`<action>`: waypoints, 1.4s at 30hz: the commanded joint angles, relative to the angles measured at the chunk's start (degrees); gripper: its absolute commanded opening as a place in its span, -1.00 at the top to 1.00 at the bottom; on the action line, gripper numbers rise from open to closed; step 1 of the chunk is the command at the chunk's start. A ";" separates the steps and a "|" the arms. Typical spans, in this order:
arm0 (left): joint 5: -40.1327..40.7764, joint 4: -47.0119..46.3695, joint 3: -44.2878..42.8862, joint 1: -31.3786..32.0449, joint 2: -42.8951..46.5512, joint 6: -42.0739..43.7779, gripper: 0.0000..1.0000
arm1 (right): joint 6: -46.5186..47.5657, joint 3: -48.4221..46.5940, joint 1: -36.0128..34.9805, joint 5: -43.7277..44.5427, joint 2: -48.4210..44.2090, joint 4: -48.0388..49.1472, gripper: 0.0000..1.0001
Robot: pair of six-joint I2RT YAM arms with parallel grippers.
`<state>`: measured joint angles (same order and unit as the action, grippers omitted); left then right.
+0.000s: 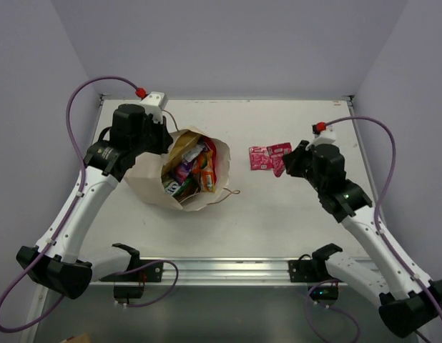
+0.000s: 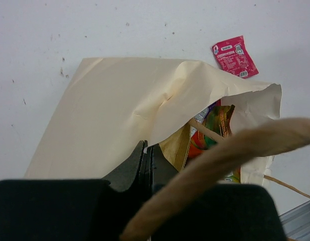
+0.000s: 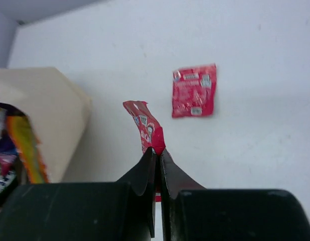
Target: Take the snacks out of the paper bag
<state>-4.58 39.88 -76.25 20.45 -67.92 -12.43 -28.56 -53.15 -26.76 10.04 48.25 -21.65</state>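
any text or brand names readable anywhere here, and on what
No text can be read.
flat red packet: white label patches, print too blurred.
pinched red packet in the right gripper: print too small.
bagged packets: colourful print, too small.
paper bag: plain, no print showing.

No text, brand or number is legible in any view. The flat red packet (image 3: 194, 91) on the worktop (image 3: 255, 50) and the crumpled red packet (image 3: 147, 128) pinched in the right claw (image 3: 157, 150) carry white print too blurred to read. Printing on the packets (image 1: 196, 171) inside the paper bag (image 1: 146, 182) is also unreadable.
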 commanded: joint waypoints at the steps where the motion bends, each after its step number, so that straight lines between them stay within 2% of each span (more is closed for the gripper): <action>1: 1.59 -2.00 0.40 0.12 0.51 1.18 1.00 | -3.25 6.46 2.77 -7.30 5.79 1.75 1.00; 4: 1.77 -1.82 0.40 0.12 0.51 1.18 1.00 | -4.75 11.48 3.47 -12.85 10.80 8.52 0.95; 6: 1.77 -1.56 0.22 0.21 0.60 1.35 1.00 | -4.93 12.80 4.08 -14.34 15.53 10.83 0.84; 9: 1.77 -1.64 -0.04 0.12 0.86 1.09 1.00 | -4.41 11.49 4.18 -11.11 20.03 9.62 0.22; 10: 1.68 -1.73 0.05 0.12 0.86 1.00 1.00 | -3.71 10.01 4.18 -9.10 20.13 7.52 -0.15; 12: 1.15 -1.82 0.05 0.12 0.77 0.91 1.00 | -2.48 8.24 3.83 -8.37 19.00 5.75 -0.41; 14: 1.15 -1.91 0.13 0.12 0.77 0.91 1.00 | -0.28 4.74 2.86 -8.38 15.31 3.64 -0.60; 15: 1.33 -1.74 0.13 0.12 0.77 0.91 1.00 | 0.60 3.41 0.60 -8.29 13.99 3.11 -0.64; 20: 1.50 -1.56 -0.13 0.12 0.60 1.00 1.00 | 3.24 -9.06 -9.59 -8.98 12.21 0.73 -0.61; 25: 1.41 -1.12 -0.39 0.12 0.60 0.82 1.00 | 3.68 -19.60 -17.34 -9.60 21.15 0.73 -0.54; 32: 0.63 -1.21 -0.22 0.12 0.60 0.21 1.00 | 1.49 -26.21 -22.18 -9.17 35.30 1.35 -0.50; 36: 0.10 -1.38 0.05 0.12 0.77 -0.32 1.00 | -0.35 -26.57 -22.81 -8.72 40.94 1.96 -0.46; 40: 0.18 -1.56 0.48 0.12 1.04 -0.41 1.00 | -0.62 -25.96 -22.89 -8.64 43.50 3.28 -0.23; 42: 0.27 -1.65 0.49 0.12 1.04 -0.41 1.00 | -0.01 -25.61 -22.89 -8.55 43.42 4.07 0.06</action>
<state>-5.30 39.90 -76.18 20.45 -67.85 -12.73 -28.14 -77.28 -49.47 0.54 93.21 -20.10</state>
